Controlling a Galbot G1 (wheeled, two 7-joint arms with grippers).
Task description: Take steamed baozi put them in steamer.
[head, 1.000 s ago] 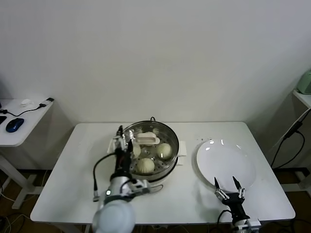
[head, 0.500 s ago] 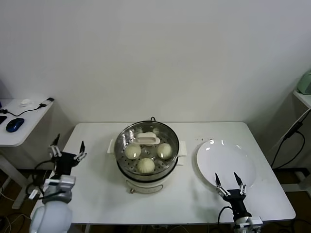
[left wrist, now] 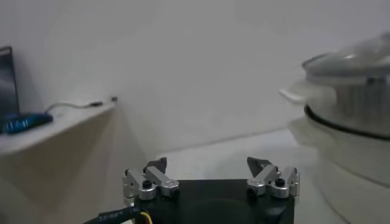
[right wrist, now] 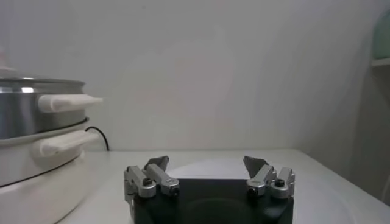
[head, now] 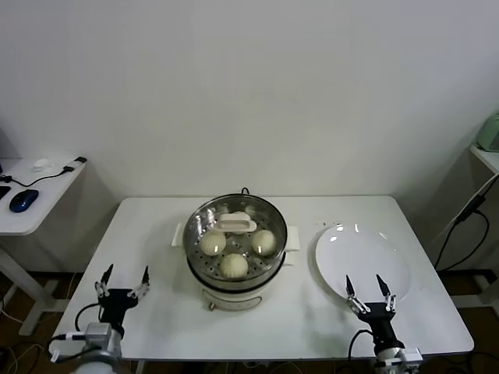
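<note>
The steamer (head: 234,290) stands mid-table with a glass lid (head: 204,220) on it, white handle (head: 236,224) on top. Three baozi (head: 212,243) (head: 263,241) (head: 233,266) show through the lid on the perforated tray; a fourth is not clearly seen behind the handle. My left gripper (head: 123,279) is open and empty at the table's front left, well apart from the steamer, which also shows in the left wrist view (left wrist: 347,122). My right gripper (head: 366,290) is open and empty at the front right, by the near rim of the plate (head: 362,261).
The white plate is bare and also shows in the right wrist view (right wrist: 317,189), with the steamer (right wrist: 30,140) off to one side. A side desk with a blue mouse (head: 23,200) stands beyond the table's left edge. A shelf with a green object (head: 490,131) is at the far right.
My left gripper has left the steamer's left rim, swung out to the left and come down to the table's front left corner. The right gripper has hardly moved.
</note>
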